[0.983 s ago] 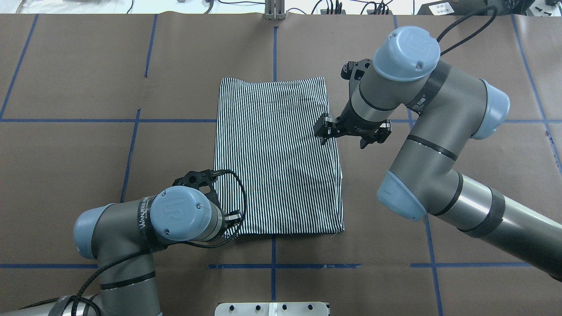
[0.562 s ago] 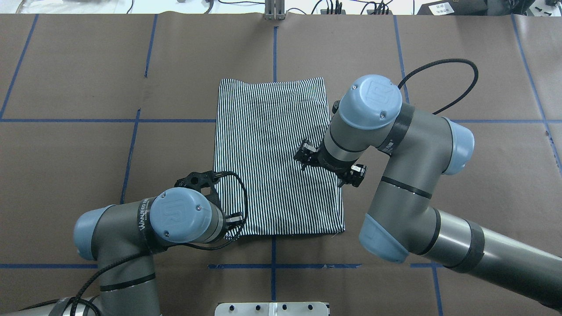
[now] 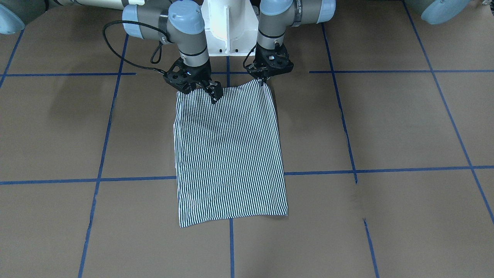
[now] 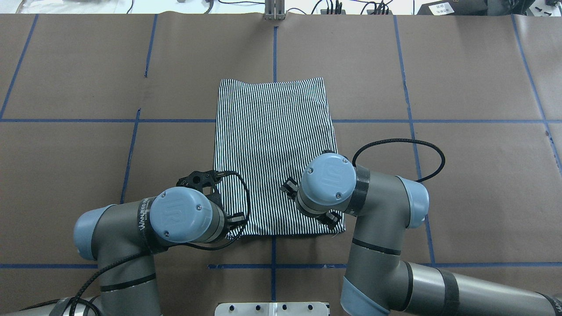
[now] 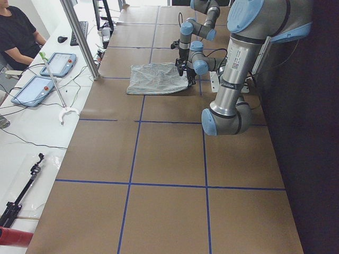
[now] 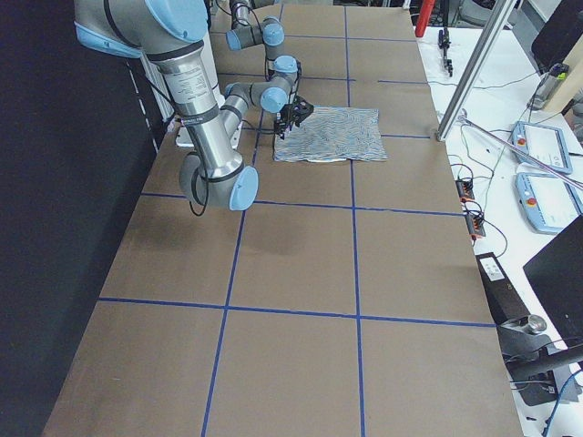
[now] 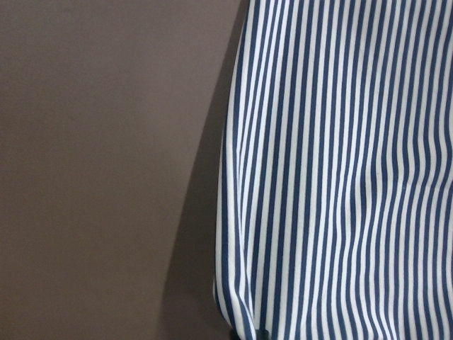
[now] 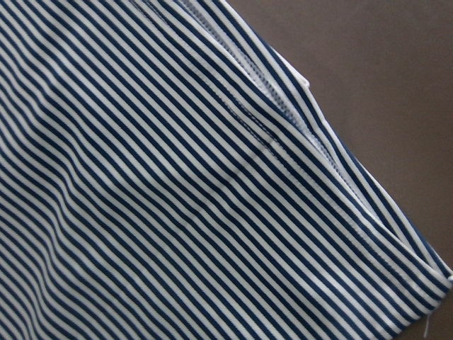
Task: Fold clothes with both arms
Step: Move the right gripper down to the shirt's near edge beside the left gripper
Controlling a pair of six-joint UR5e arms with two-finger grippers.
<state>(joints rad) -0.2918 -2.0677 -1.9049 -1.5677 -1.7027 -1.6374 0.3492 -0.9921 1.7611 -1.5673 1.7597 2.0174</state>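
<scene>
The striped shirt (image 3: 229,154) lies folded into a flat rectangle in the middle of the table (image 4: 66,66). My left gripper (image 3: 264,81) is at the shirt's near left corner, fingers pinched together on the cloth's edge. The left wrist view shows that edge (image 7: 233,212) slightly raised, with a shadow under it. My right gripper (image 3: 198,90) hovers over the near right corner, fingers (image 3: 216,94) spread wide and nothing between them. The hemmed layers of that corner (image 8: 283,127) fill the right wrist view. In the overhead view the right gripper's fingers show on either side of its wrist, over the shirt (image 4: 274,145).
Blue tape lines (image 4: 274,265) grid the brown table cover. The white pedestal (image 3: 227,27) stands right behind both grippers. A metal post (image 5: 79,37) and tablets (image 5: 58,63) sit at the far table edge, where a person (image 5: 18,32) sits.
My right arm has swung from beside the shirt's far right edge back toward the robot, to the near right corner. The left arm and the shirt have stayed still.
</scene>
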